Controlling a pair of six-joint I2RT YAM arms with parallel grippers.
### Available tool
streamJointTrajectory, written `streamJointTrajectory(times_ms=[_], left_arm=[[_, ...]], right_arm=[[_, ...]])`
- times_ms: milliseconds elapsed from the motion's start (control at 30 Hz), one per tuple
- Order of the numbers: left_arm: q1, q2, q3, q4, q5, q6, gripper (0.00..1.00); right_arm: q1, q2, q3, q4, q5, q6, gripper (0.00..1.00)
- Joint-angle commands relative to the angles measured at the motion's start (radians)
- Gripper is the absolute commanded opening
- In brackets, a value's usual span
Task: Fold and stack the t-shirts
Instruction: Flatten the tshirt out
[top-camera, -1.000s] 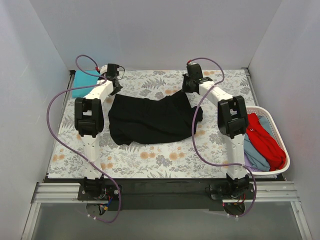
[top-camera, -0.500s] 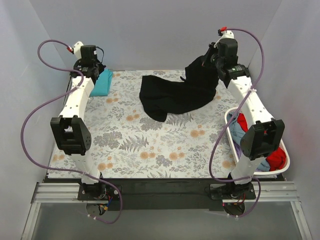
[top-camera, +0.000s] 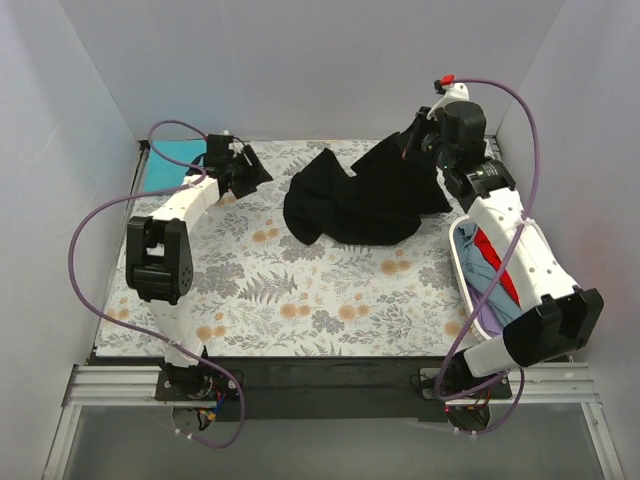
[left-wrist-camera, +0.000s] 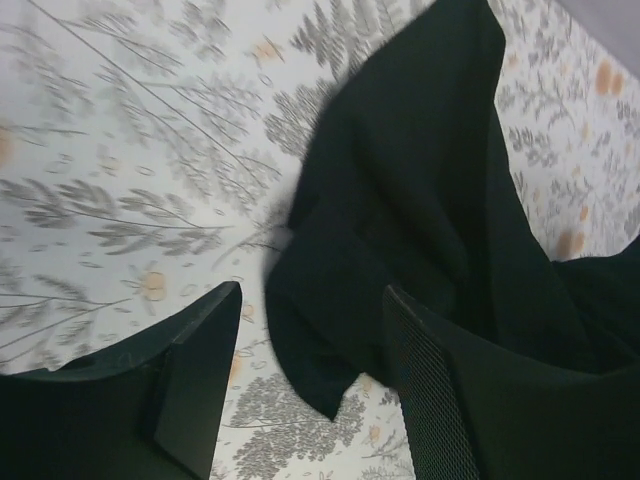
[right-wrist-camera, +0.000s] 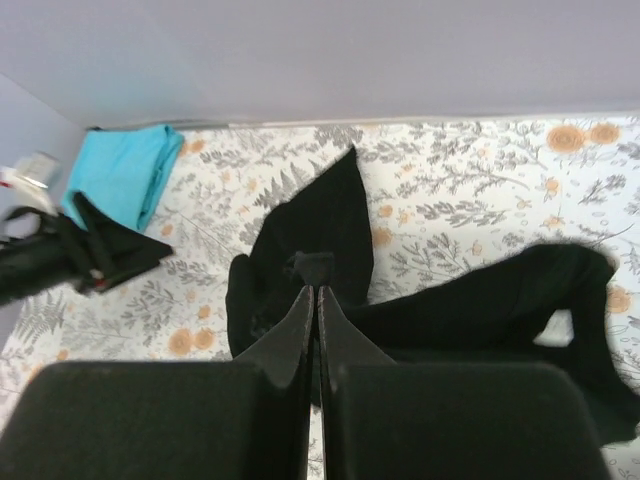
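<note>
Only one shirt looks finished so far: the teal folded cotton t-shirt (top-camera: 168, 158) sits flat in the far left corner of the floral-patterned table covering (top-camera: 300, 290), well apart from everything else. That's the start of the stack, and nothing is on top of it yet.

The large black cloth t-shirt (top-camera: 350, 200) is the one in play. It's bunched at the far middle of the table, and its right side rises off the surface to the right gripper (right-wrist-camera: 315, 290), whose fingers are pressed together on a pinch of black fabric. The left gripper (left-wrist-camera: 312, 300) hangs over bare table just left of the shirt with its fingers spread, gripping nothing. It looks lined up for a second grab, but that's my read. The shirt is neither spread flat nor folded.

More work waits on the right: a red cloth shirt (top-camera: 492, 248), a light-blue cloth shirt (top-camera: 487, 290) and a purple one lie crumpled in the white plastic laundry basket (top-camera: 462, 270), untouched. I'd call this roughly a quarter done, with at least four shirts left to fold.
</note>
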Motion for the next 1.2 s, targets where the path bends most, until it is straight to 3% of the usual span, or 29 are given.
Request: streamJointTrajectory(times_ms=[0,300,333,533,700,833,1000,1167], left_arm=[[-0.043,0.027,0.021,0.061,0.088,-0.003,0.58],[-0.117,0.15,0.179,0.011,0.058,-0.015,0.57],[-0.141,0.167,0.223,-0.014,0.036,-0.012,0.57],[-0.193,0.239,0.28,-0.046,-0.008,0.005,0.56],[-0.262,0.333,0.424,-0.089,-0.068,0.042,0.55],[-0.328,0.428,0.567,-0.155,-0.281,0.136,0.56],[-0.41,0.549,0.711,-0.161,-0.37,0.197,0.58],[-0.453,0.584,0.71,-0.074,-0.392,0.184,0.59]], right_arm=[[0.004,-0.123,0.007,0.057,0.016,-0.001,0.01],[0.009,-0.309,-0.172,0.057,-0.011,0.013,0.01],[0.013,-0.36,-0.269,0.037,0.013,0.035,0.01],[0.023,-0.46,-0.427,-0.078,0.16,0.065,0.01],[0.026,-0.497,-0.585,-0.159,0.266,0.07,0.01],[0.027,-0.523,-0.655,-0.176,0.303,0.061,0.01],[0.03,-0.511,-0.689,-0.176,0.299,0.058,0.01],[0.03,-0.493,-0.715,-0.161,0.293,0.056,0.01]])
